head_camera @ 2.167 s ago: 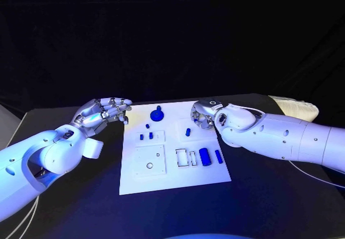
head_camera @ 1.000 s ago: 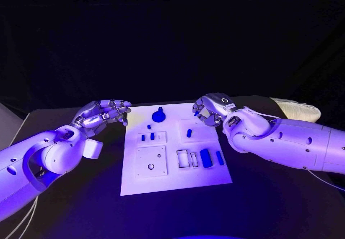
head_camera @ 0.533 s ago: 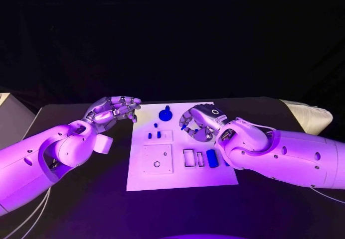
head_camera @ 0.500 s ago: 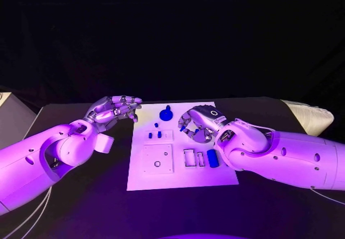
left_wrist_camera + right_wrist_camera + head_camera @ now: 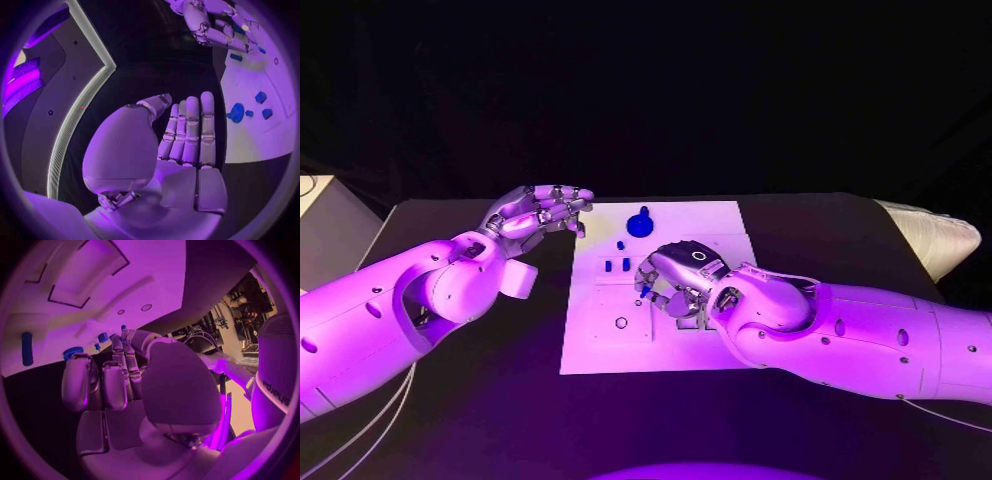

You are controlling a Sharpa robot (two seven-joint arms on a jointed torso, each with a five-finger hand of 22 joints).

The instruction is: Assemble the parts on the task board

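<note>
The white task board (image 5: 596, 355) lies in the middle of the black table. A round blue knob (image 5: 640, 224) stands at its far edge, and two small blue pieces (image 5: 616, 265) sit just nearer. My right hand (image 5: 675, 285) hangs over the board's middle, its fingers curled down. Thumb and fingertips seem to pinch a small blue part (image 5: 643, 290), also glimpsed in the right wrist view (image 5: 123, 328). My left hand (image 5: 542, 210) hovers off the board's far left corner, its fingers (image 5: 187, 130) held side by side and nothing in it.
The board has square plates and rectangular recesses (image 5: 620, 322) on its near half, partly hidden under my right arm (image 5: 848, 335). A blue oblong (image 5: 27, 347) lies on the board. Bare black table (image 5: 473, 400) runs along the left and the front.
My right hand has come from the board's far right corner up over its middle. The left hand has hardly moved. The camera itself has shifted.
</note>
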